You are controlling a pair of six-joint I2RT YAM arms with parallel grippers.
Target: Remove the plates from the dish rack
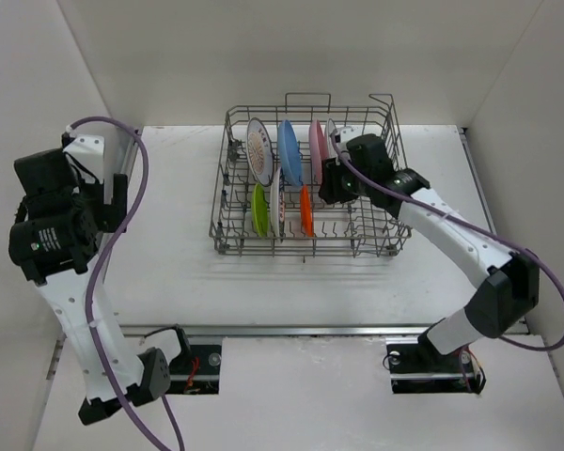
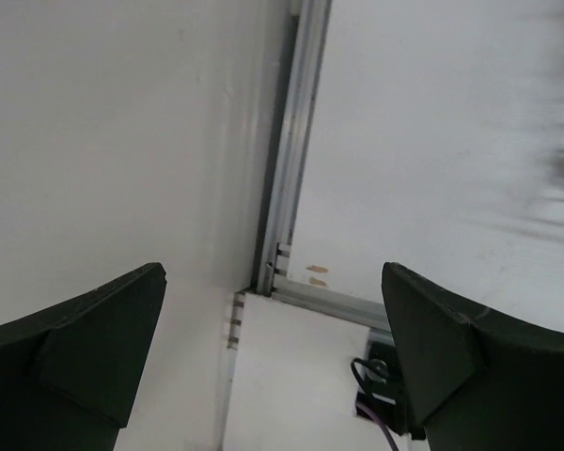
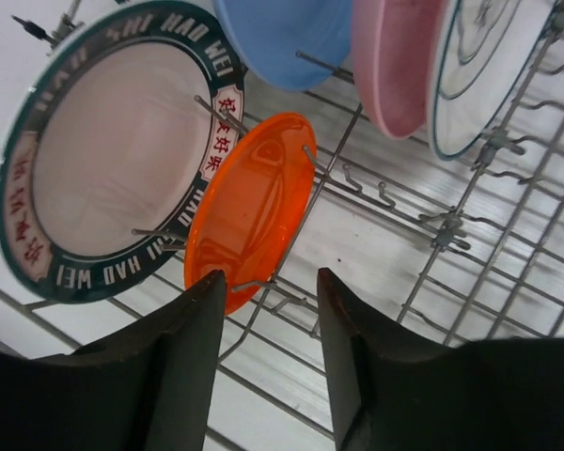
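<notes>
From above, the dish rack (image 1: pixel 227 211) is seen at the far middle of the worktop (image 1: pixel 169 272), the plates (image 1: pixel 289 150) standing upright between its tines; the right arm (image 1: pixel 451 235) is reached into it beside the orange plate (image 1: pixel 305 211), while the left arm (image 1: pixel 70 301) is held raised, well apart. In the left wrist view, the left fingers (image 2: pixel 94 348) are spread wide, nothing between them. In the right wrist view, the right fingers (image 3: pixel 169 376) are set narrow yet apart, nothing clamped; the orange plate's lower rim is found just beside one tip, and a rack wire is seen in the gap; should that wire be pinched with the rim, the rack could be dragged, or the plate tipped against the patterned plate (image 3: pixel 103 169).
</notes>
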